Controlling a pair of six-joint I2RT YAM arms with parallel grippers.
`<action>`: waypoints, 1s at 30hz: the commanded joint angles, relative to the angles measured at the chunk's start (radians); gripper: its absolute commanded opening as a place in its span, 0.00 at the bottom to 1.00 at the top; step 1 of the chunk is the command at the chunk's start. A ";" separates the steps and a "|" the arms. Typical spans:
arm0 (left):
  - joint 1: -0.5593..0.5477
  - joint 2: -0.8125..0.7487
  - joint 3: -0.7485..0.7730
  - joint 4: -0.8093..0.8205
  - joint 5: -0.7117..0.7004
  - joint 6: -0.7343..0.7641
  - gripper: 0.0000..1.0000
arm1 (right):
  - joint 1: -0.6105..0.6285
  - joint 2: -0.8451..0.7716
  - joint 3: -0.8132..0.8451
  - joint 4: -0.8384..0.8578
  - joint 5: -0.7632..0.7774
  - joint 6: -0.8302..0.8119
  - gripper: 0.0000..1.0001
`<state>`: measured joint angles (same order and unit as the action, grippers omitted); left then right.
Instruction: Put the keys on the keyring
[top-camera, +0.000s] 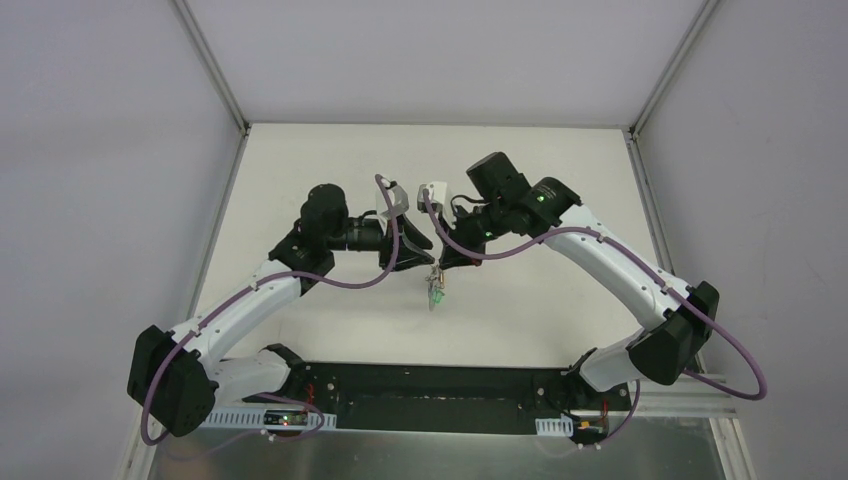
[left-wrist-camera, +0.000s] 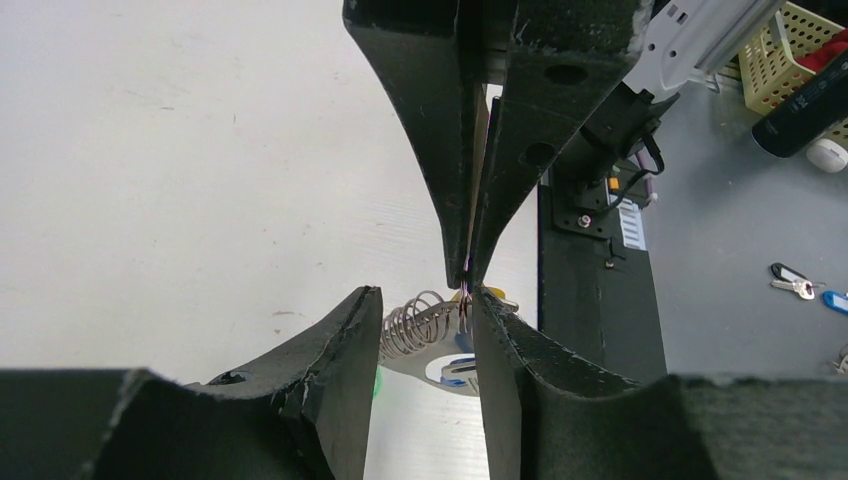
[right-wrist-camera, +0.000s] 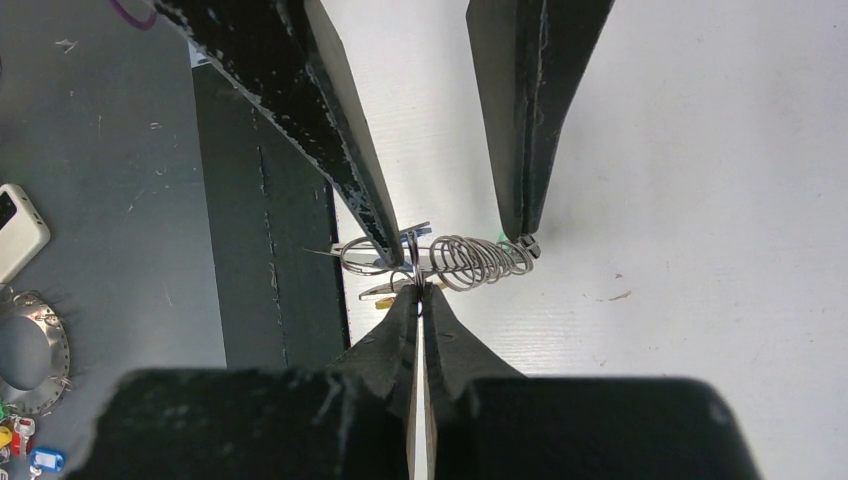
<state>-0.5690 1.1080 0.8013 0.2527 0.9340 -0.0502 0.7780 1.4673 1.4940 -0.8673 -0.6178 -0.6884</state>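
Observation:
The keyring (right-wrist-camera: 480, 262) is a silver wire ring pulled out into a spring-like coil; it also shows in the left wrist view (left-wrist-camera: 420, 325). It spans the gap between my left gripper's (left-wrist-camera: 425, 300) open fingertips. My right gripper (right-wrist-camera: 418, 290) is shut on a thin wire loop at one end of the coil. Small keys hang below: a yellow one (right-wrist-camera: 386, 301), a blue one (left-wrist-camera: 455, 381) by a flat silver piece with an oval hole, and a green one (top-camera: 436, 296). In the top view both grippers, left (top-camera: 420, 243) and right (top-camera: 447, 258), meet above the table's middle.
A black base plate (top-camera: 430, 395) lies at the near edge. Beyond the table, on a grey surface, are a yellow basket (left-wrist-camera: 790, 50), loose keys (left-wrist-camera: 795, 283), a white device (right-wrist-camera: 20, 230) and a round metal part (right-wrist-camera: 30, 350).

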 joint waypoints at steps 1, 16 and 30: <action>-0.007 0.002 -0.014 0.053 0.022 -0.012 0.39 | 0.004 -0.005 0.034 0.028 -0.031 0.016 0.00; -0.015 0.021 -0.010 0.082 0.055 -0.060 0.31 | 0.005 -0.009 0.028 0.044 -0.018 0.032 0.00; -0.019 0.019 -0.014 0.086 0.067 -0.067 0.16 | 0.005 -0.006 0.022 0.050 -0.013 0.038 0.00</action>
<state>-0.5774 1.1294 0.7864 0.2924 0.9676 -0.1097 0.7780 1.4673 1.4940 -0.8440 -0.6159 -0.6624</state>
